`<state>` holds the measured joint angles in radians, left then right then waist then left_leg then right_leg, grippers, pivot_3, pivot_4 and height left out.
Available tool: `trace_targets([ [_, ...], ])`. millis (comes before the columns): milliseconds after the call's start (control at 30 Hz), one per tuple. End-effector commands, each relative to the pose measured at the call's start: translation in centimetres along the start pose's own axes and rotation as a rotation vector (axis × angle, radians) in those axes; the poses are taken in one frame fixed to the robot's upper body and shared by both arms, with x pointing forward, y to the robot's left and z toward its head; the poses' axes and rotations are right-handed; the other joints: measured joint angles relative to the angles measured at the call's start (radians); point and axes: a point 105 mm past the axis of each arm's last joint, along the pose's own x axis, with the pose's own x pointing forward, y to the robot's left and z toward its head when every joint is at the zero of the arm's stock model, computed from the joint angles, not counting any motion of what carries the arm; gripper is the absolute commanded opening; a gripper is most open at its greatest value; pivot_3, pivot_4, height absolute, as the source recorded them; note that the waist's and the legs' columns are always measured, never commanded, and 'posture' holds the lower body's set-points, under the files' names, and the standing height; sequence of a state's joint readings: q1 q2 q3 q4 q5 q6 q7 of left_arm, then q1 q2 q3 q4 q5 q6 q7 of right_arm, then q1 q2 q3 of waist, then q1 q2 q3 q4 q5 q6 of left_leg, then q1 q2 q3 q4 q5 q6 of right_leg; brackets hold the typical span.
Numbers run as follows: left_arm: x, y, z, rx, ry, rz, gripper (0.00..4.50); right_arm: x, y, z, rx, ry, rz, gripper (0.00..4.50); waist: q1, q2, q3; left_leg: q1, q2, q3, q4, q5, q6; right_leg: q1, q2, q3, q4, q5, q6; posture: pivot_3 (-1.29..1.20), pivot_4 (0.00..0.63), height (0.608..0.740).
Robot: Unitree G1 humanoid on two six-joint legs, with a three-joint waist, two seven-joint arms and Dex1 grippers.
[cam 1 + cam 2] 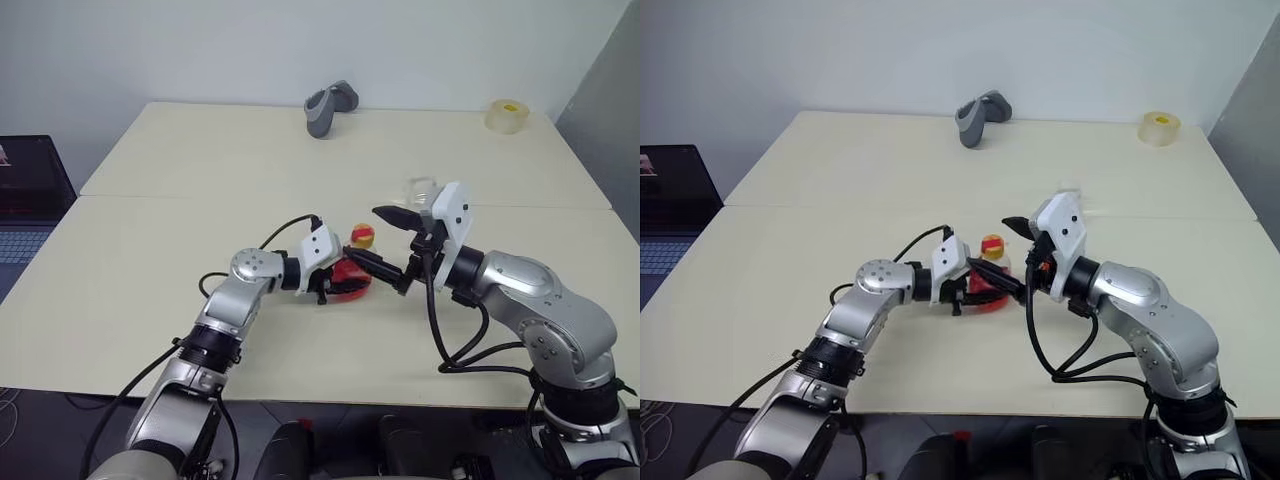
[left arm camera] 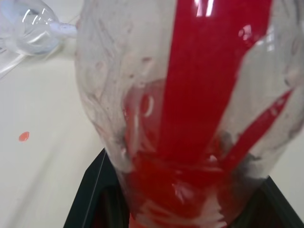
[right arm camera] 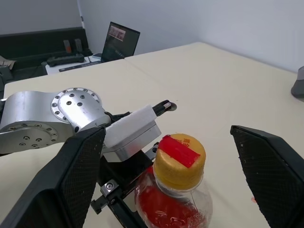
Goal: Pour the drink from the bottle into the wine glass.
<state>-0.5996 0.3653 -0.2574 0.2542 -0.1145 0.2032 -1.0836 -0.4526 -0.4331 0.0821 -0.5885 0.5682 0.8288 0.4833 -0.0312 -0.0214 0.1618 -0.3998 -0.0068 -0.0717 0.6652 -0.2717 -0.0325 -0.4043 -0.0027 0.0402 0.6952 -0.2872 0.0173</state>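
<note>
The bottle [image 1: 990,272] stands upright near the middle of the cream counter [image 1: 200,180], its yellow-and-red screw cap [image 3: 180,160] still on. The left gripper [image 1: 962,283] reaches in from the robot's left and pinches the bottle's lower body between its two black fingers [image 2: 90,194]. The drink [image 2: 190,190] — translucent red-pink liquid — sits low in the rounded body; the clear wall above it carries a red-marked label and some wet smears. The right gripper [image 3: 168,161] hovers level at the height of the cap with its fingers spread wide, one on each side of the cap and clear of it. The wine glass [image 1: 422,190] stands on the counter just behind the right gripper, partly hidden by the white wrist housing; the visible part of the bowl looks clear — no liquid can be made out in it. A small red spot [image 2: 23,136] marks the counter beside the bottle. At the far edge of the counter lie a grey handle-shaped object [image 1: 329,107] and a roll of tape [image 1: 508,115]. A laptop [image 1: 25,195] sits to the robot's left, off the counter.
</note>
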Motion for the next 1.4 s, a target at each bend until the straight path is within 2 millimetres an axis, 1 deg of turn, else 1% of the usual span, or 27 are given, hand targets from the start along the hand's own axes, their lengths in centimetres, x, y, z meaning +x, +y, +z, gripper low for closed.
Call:
trace_targets([
  [33, 0.0, -0.3, 1.4, 0.063, -0.025, -0.022, 1.81, 0.4, 0.0, 0.8, -0.029, -0.025, -0.009, 4.50, 0.000, 0.000, 0.000, 0.000, 0.000, 0.000, 0.000, 0.000, 0.000, 0.000, 0.000, 0.000, 0.000, 0.000, 0.000, 0.00, 0.150, 0.740],
  [133, 0.0, -0.2, 1.5, 0.064, -0.024, -0.021, 1.81, 0.5, -0.1, 0.6, -0.029, -0.020, -0.009, 3.86, 0.000, 0.000, 0.000, 0.000, 0.000, 0.000, 0.000, 0.000, 0.000, 0.000, 0.000, 0.000, 0.000, 0.000, 0.000, 0.00, 0.150, 0.740],
  [367, 0.0, -0.3, 1.5, 0.067, -0.025, -0.028, 1.77, 0.6, -0.2, 0.4, -0.039, -0.014, -0.010, 1.37, 0.000, 0.000, 0.000, 0.000, 0.000, 0.000, 0.000, 0.000, 0.000, 0.000, 0.000, 0.000, 0.000, 0.000, 0.000, 0.00, 0.150, 0.740],
  [400, -0.1, -0.4, 1.6, 0.067, -0.026, -0.030, 1.76, 0.6, -0.1, 0.4, -0.040, -0.015, -0.003, 1.16, 0.000, 0.000, 0.000, 0.000, 0.000, 0.000, 0.000, 0.000, 0.000, 0.000, 0.000, 0.000, 0.000, 0.000, 0.000, 0.00, 0.150, 0.740],
  [500, 0.0, -0.5, 1.7, 0.065, -0.032, -0.034, 1.69, 0.5, -0.1, 0.2, -0.049, -0.002, 0.021, 1.17, 0.000, 0.000, 0.000, 0.000, 0.000, 0.000, 0.000, 0.000, 0.000, 0.000, 0.000, 0.000, 0.000, 0.000, 0.000, 0.00, 0.150, 0.740],
  [633, 0.0, -1.3, 2.9, 0.085, -0.078, -0.082, 1.59, 0.4, -0.5, -0.9, -0.148, 0.078, 0.257, 1.17, -0.001, 0.000, 0.000, 0.001, -0.001, 0.001, 0.000, 0.000, 0.000, 0.000, 0.000, -0.001, 0.000, 0.000, 0.000, 0.00, 0.150, 0.740],
  [767, -0.1, -2.2, 3.5, 0.122, -0.087, -0.146, 1.43, 0.1, -2.3, -1.9, -0.228, 0.185, 0.443, 1.17, -0.002, 0.001, 0.001, 0.001, 0.000, 0.001, 0.000, 0.000, 0.001, 0.000, 0.001, -0.002, 0.000, 0.000, 0.000, 0.00, 0.150, 0.740],
  [867, -0.1, -2.6, 3.6, 0.147, -0.083, -0.174, 1.18, 0.0, -4.4, -2.5, -0.242, 0.278, 0.506, 1.17, -0.003, 0.001, 0.001, 0.001, 0.001, 0.002, 0.000, 0.000, 0.001, 0.000, 0.002, -0.002, 0.000, 0.000, 0.000, 0.00, 0.150, 0.740],
  [900, -0.2, -2.6, 3.6, 0.152, -0.080, -0.174, 1.11, 0.1, -4.9, -2.5, -0.247, 0.295, 0.508, 1.17, -0.002, 0.001, 0.001, 0.001, 0.001, 0.002, 0.000, 0.000, 0.001, 0.000, 0.001, -0.002, 0.000, 0.000, 0.000, 0.00, 0.150, 0.740],
  [933, -0.2, -2.6, 3.5, 0.159, -0.075, -0.171, 1.05, 0.1, -5.0, -2.3, -0.234, 0.300, 0.521, 1.17, -0.002, 0.001, 0.001, 0.001, 0.001, 0.002, 0.000, 0.000, 0.001, 0.000, 0.001, -0.002, 0.000, 0.000, 0.000, 0.00, 0.150, 0.740],
  [1033, -0.2, -2.2, 3.3, 0.150, -0.075, -0.140, 0.98, -0.3, -4.1, -1.0, -0.178, 0.260, 0.570, 1.17, 0.000, 0.001, 0.001, 0.000, 0.001, 0.000, 0.000, 0.000, 0.001, 0.000, 0.000, 0.000, -0.001, 0.000, 0.000, 0.00, 0.150, 0.740],
  [1100, -0.1, -1.7, 3.4, 0.112, -0.094, -0.100, 0.98, -0.3, -4.1, -0.7, -0.147, 0.222, 0.530, 1.17, 0.002, 0.001, 0.001, 0.000, 0.001, 0.000, 0.000, 0.000, 0.000, 0.000, -0.001, 0.000, -0.002, 0.000, 0.000, 0.00, 0.150, 0.740],
  [1233, 0.2, -0.7, 3.6, 0.082, -0.114, -0.029, 0.94, -0.6, -4.3, -0.1, -0.103, 0.117, 0.379, 2.55, 0.007, 0.001, 0.001, -0.001, 0.000, -0.001, 0.001, 0.000, 0.000, 0.000, -0.001, -0.001, -0.001, 0.000, 0.000, 0.00, 0.150, 0.740],
  [1300, 0.3, -0.3, 3.6, 0.069, -0.119, 0.005, 0.92, -1.1, -4.4, 1.4, -0.092, 0.022, 0.244, 3.28, 0.006, 0.002, 0.001, -0.001, 0.000, 0.000, 0.001, 0.000, 0.000, 0.000, -0.001, 0.000, 0.000, 0.000, 0.000, 0.00, 0.150, 0.740],
  [1400, 0.2, -0.1, 3.4, 0.060, -0.119, 0.031, 0.90, -1.9, -4.1, 2.5, -0.050, -0.053, 0.131, 4.32, 0.005, 0.002, 0.001, -0.001, 0.000, 0.000, 0.001, 0.000, 0.000, -0.001, -0.001, 0.000, 0.000, 0.000, 0.000, 0.00, 0.150, 0.740],
])
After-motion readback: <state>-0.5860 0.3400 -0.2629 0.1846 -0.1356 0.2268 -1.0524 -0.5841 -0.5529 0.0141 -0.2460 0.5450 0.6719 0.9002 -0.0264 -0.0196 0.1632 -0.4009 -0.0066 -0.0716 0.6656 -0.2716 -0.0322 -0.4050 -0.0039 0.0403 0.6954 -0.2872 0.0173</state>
